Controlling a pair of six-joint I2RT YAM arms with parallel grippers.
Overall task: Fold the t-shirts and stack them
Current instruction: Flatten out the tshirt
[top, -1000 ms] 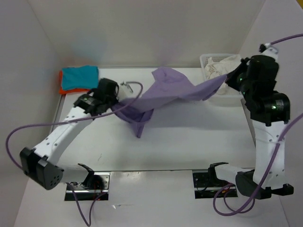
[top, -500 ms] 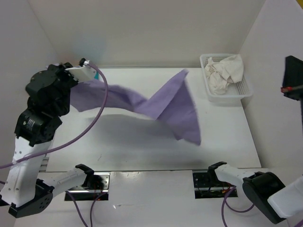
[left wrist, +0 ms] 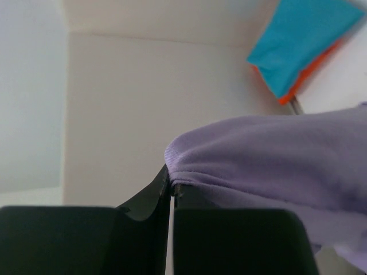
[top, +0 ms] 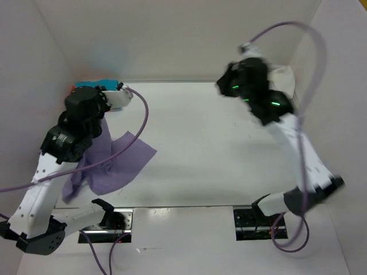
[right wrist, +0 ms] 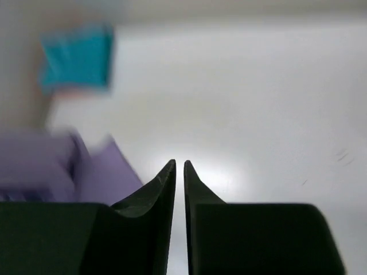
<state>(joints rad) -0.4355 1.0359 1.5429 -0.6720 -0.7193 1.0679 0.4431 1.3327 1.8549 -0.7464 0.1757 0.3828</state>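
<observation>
The lavender t-shirt (top: pixel 112 163) hangs from my left gripper (left wrist: pixel 171 187) at the left of the table, its lower part draped on the surface. The left gripper is shut on a folded edge of this shirt (left wrist: pixel 275 149). The teal-blue t-shirt (top: pixel 94 85) lies folded on the orange t-shirt (left wrist: pixel 298 87) at the back left corner. My right gripper (right wrist: pixel 179 166) is shut and empty, held high over the back right of the table. A bit of the off-white t-shirt (top: pixel 285 73) shows behind the right arm (top: pixel 255 89).
The white mesh basket at the back right is almost wholly hidden by the right arm. White walls enclose the table on the left, back and right. Purple cables loop from both arms above the table.
The right gripper no longer holds the lavender shirt, and the right arm has swung up over the back right. The left arm has brought the shirt down to the left front.
</observation>
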